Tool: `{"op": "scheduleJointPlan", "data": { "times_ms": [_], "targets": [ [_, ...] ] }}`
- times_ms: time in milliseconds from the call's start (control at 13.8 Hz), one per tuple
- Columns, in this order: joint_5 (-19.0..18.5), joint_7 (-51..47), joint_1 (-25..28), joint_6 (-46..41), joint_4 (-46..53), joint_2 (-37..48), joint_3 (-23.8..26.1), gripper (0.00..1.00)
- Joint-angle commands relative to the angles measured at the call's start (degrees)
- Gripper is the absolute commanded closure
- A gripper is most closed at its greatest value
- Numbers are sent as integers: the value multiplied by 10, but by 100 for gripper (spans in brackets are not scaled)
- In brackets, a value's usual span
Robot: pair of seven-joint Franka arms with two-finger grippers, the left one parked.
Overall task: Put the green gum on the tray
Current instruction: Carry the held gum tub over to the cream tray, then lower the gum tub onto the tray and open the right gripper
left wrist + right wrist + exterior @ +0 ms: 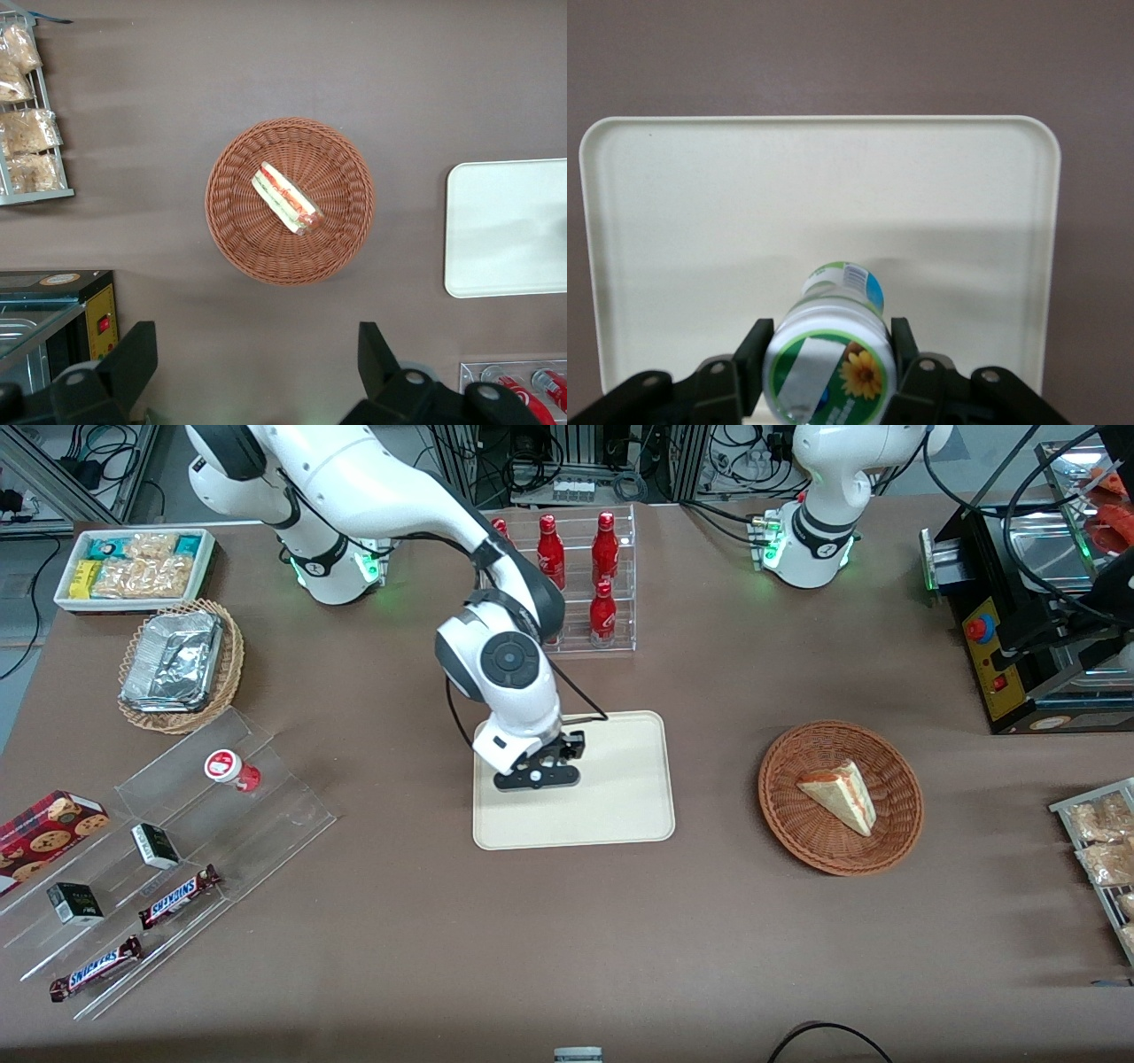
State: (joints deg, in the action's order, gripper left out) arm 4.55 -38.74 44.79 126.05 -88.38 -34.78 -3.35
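Holding the green gum (828,359) right over the tray (620,815) at the moment, so I reckon I'm most of the way through this one. My gripper (538,772) sits above the tray's end nearest the working arm, and in the right wrist view the fingers (908,359) are clamped on either side of the bottle just under its white lid, with the green and orange mark facing the camera. The bottle's lower end points down at the cream surface and throws a shadow on it, but I honestly can't tell whether it is touching yet or hanging a bit above. The pick and the carry look done; what's left, as I judge it, is getting it down the last bit, letting go, and backing the arm off without knocking it over. It's a tall narrow little cylinder, so it'll probably tip if I release it tilted or drag a finger on the way out. The tray has nothing else on it in any view, so there's plenty of room. The red gum (229,769) is on the clear acrylic shelf (266,806) toward the working arm's end of the table, well apart from all this, so no mix-up there.
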Motion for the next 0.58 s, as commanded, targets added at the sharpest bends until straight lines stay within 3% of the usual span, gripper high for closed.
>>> {"op": "scheduleJointPlan", "data": {
  "times_ms": [0, 507],
  "targets": [
    [5, -15, 9, 17, 36, -35, -7, 100],
    [-2, -24, 16, 56, 35, -70, -9, 100]
  ]
}}
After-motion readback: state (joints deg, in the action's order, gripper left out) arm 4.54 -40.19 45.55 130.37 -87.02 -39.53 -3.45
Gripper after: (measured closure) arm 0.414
